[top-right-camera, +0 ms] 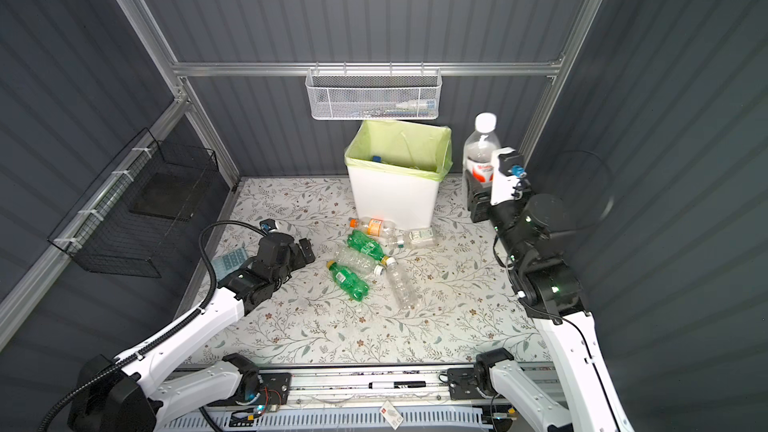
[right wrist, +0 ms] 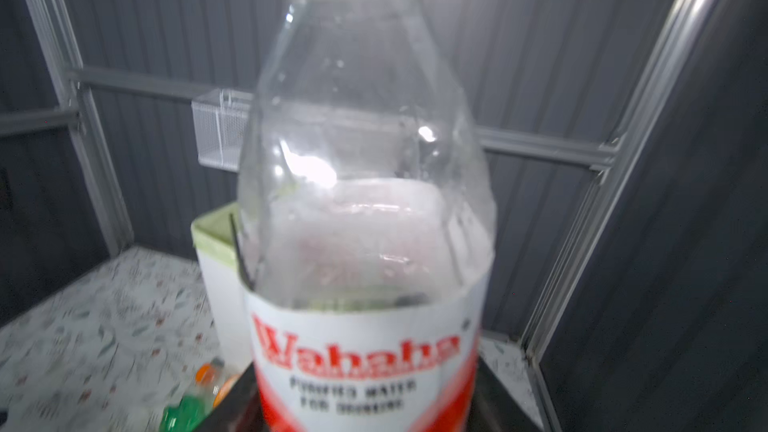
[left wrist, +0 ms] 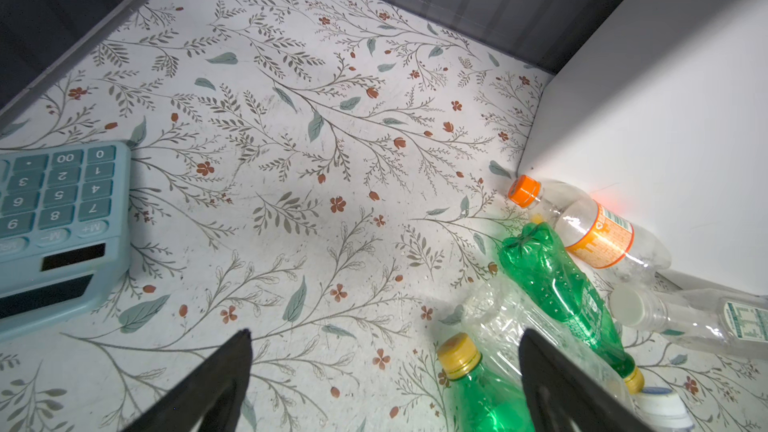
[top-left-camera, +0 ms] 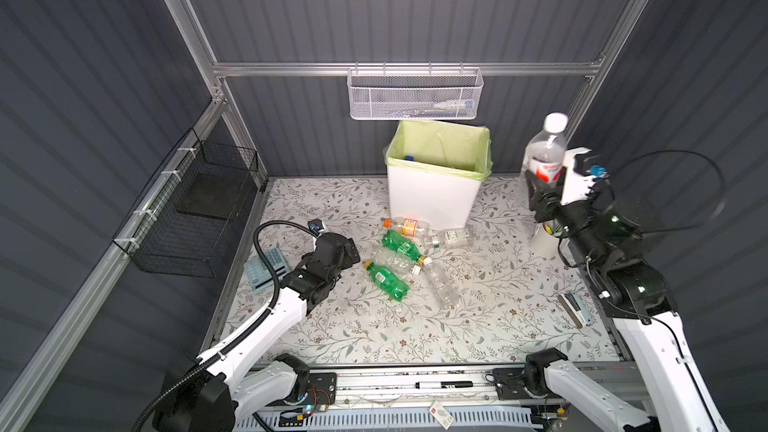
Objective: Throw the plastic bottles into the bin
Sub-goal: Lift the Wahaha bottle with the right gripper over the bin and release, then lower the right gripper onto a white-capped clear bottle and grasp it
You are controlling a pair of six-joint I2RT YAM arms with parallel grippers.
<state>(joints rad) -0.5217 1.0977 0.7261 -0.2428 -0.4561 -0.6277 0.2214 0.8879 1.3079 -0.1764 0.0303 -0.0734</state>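
A red-label bottle [top-left-camera: 545,151] [top-right-camera: 481,147] is standing upright in the air with its white cap up, raised off the table [top-left-camera: 478,326] just right of the bin [top-left-camera: 432,201] [top-right-camera: 390,201] and apart from it. The right gripper [top-left-camera: 544,180] [top-right-camera: 478,187] is pinching it at the label, one finger on each side. In the right wrist view the bottle [right wrist: 365,201] is filling most of the picture, blurred, with the bin's bagged rim [right wrist: 212,222] showing behind it.

The bin is standing at the back of the table, and a blue cap is showing inside it in both top views. More bottles are lying in a loose heap in front of it. An orange-cap bottle [top-left-camera: 407,226] [left wrist: 590,230] is lying right at the front wall. Two green bottles [top-left-camera: 401,246] [left wrist: 557,292] and several clear bottles [top-left-camera: 442,288] are crossing each other nearer the middle.

The left gripper [top-left-camera: 353,253] [left wrist: 384,367] is sitting low just left of the heap. Its fingers [left wrist: 224,376] are spread wide and are holding nothing.

A blue calculator [top-left-camera: 266,270] [left wrist: 54,222] is lying by the left edge. A white cup [top-left-camera: 544,238] is standing under the right arm.
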